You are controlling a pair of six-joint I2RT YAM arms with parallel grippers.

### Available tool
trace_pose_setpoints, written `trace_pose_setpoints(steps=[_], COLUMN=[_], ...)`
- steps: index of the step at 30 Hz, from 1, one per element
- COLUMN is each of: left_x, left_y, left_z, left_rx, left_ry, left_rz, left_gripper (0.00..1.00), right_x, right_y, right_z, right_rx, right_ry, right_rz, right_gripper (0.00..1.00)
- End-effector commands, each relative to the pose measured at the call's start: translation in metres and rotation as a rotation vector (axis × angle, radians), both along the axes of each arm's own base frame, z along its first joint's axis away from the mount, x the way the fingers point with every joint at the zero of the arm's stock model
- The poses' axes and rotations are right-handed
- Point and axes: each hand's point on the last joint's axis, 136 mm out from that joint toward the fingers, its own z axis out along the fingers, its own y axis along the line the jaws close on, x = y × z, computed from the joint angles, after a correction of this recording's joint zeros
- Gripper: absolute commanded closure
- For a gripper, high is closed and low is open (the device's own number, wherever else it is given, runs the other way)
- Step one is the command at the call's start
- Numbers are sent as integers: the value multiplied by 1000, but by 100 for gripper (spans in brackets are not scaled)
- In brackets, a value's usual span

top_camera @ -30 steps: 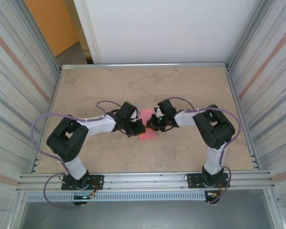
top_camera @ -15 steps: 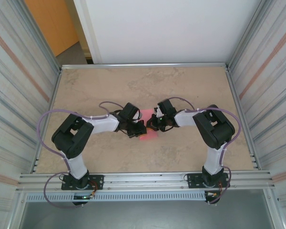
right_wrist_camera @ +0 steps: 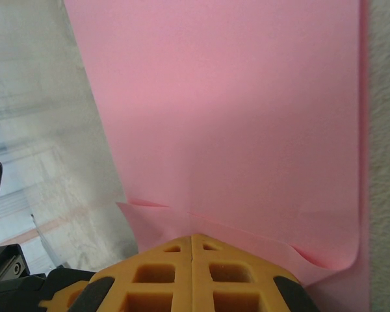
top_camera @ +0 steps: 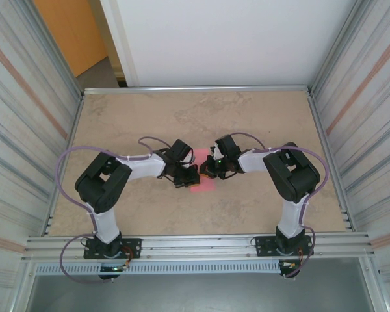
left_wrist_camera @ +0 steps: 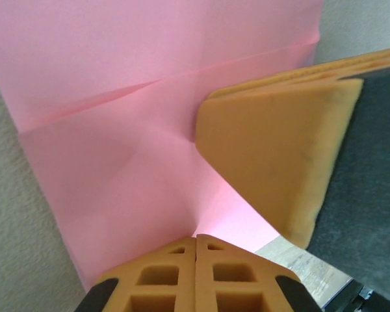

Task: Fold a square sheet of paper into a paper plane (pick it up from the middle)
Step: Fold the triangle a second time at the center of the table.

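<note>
While left gripper (left_wrist_camera: 195,242) and right gripper (right_wrist_camera: 192,239) pinch square sheet of paper (left_wrist_camera: 117,130) (jaws closed) | risk: opposing pull tears it | slip misaligns fold

Pink, matte: square sheet of paper (left_wrist_camera: 104,84). Mottled beige: tabletop (top_camera: 247,117). Orange pads, black bodies: left claw (left_wrist_camera: 195,250), right claw (right_wrist_camera: 192,250).

Left end effector (top_camera: 188,175) and right end effector (top_camera: 207,171) meet over the pink sheet (top_camera: 200,186).
</note>
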Motion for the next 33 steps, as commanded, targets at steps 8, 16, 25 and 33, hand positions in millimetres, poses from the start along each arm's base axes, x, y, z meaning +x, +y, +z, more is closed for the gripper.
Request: trace_pose_setpoints(steps=[8, 16, 25, 33], left_x=[-8, -14, -39, -64], left_y=[11, 18, 37, 64], left_z=[-11, -19, -29, -29], left_rx=[100, 139, 187, 242], left_ry=[15, 38, 98, 124], left_rz=[-52, -75, -123, -136], left_gripper=[96, 97, 98, 98], right_x=[-43, -44, -46, -47], right_y=[-58, -60, -61, -63], right_z=[-84, -87, -90, -92], right_rx=[-311, -318, -327, -335], right_ry=[213, 221, 229, 238], right_rz=[-87, -87, -83, -85], right_gripper=[100, 100, 100, 100])
